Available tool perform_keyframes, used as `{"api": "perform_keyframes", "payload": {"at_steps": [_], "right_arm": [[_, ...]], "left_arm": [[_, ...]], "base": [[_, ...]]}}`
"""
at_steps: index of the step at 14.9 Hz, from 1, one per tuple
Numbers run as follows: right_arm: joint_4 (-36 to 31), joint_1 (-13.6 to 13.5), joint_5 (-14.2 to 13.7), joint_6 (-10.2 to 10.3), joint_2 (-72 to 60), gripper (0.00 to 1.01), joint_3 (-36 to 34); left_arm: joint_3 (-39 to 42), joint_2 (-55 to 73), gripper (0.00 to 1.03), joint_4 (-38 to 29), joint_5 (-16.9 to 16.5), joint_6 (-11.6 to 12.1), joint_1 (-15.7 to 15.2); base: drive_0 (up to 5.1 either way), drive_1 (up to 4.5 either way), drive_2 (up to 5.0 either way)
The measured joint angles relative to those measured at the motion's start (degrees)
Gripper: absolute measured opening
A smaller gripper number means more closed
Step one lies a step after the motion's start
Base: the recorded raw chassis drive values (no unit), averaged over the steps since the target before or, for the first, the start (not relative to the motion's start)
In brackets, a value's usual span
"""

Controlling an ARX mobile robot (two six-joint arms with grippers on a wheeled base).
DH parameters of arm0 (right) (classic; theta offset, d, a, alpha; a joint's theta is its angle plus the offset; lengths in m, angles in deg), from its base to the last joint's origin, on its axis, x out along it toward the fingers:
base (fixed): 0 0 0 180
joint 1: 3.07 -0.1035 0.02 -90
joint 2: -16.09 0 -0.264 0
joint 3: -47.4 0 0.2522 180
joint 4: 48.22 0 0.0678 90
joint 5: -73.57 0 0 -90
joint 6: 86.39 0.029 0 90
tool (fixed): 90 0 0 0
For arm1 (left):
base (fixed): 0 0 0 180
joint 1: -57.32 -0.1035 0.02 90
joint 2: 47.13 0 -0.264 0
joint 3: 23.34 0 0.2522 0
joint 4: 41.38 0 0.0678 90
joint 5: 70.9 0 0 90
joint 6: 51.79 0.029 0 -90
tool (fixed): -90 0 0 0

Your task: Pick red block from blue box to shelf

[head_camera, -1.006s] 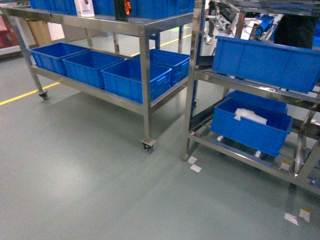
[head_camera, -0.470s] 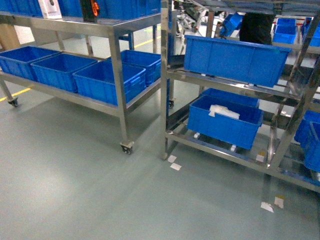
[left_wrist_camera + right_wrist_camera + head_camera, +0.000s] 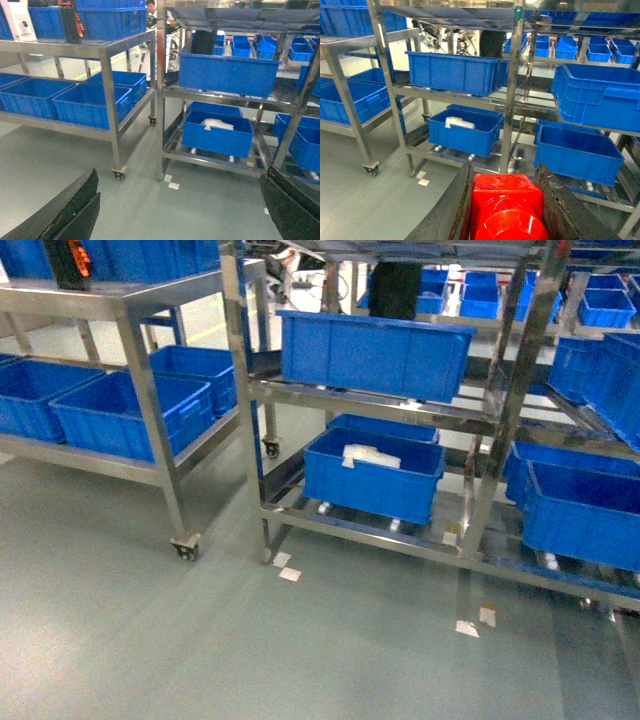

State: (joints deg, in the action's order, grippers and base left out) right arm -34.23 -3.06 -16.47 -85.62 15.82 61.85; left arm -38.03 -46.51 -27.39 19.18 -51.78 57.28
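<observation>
In the right gripper (image 3: 506, 210), one red block (image 3: 506, 202), clamped.

The steel shelf (image 3: 500, 420) stands on the grey floor (image 3: 150, 640), 1 blue crate (image 3: 375, 352) sitting on its middle tier, another crate (image 3: 372, 478) holding something white on the bottom tier, paper scraps (image 3: 288, 573) by its foot.

One red block (image 3: 506, 210) was visible. Two steel units stood side by side: one shelf (image 3: 508, 390) and one table (image 3: 75, 47). Four crates (image 3: 90, 104) sat on the table's lower tier. Four paper scraps (image 3: 289, 574) lay on the floor.
</observation>
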Motion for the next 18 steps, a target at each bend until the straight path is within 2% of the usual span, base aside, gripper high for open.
{"api": "perform_keyframes", "payload": {"at_steps": [15,18], "right_arm": [[0.0,0.0,0.0,0.0,0.0,0.29,0.0],[0.0,0.0,0.0,0.0,0.0,0.29,0.0]], "left_arm": [[0.0,0.0,0.98,0.0,0.0,0.0,0.0],[0.0,0.0,0.98,0.0,-0.1,0.0,0.1]], "base": [[-1.6,-1.61,-1.6],[-0.3,-0.29,-0.3]]}}
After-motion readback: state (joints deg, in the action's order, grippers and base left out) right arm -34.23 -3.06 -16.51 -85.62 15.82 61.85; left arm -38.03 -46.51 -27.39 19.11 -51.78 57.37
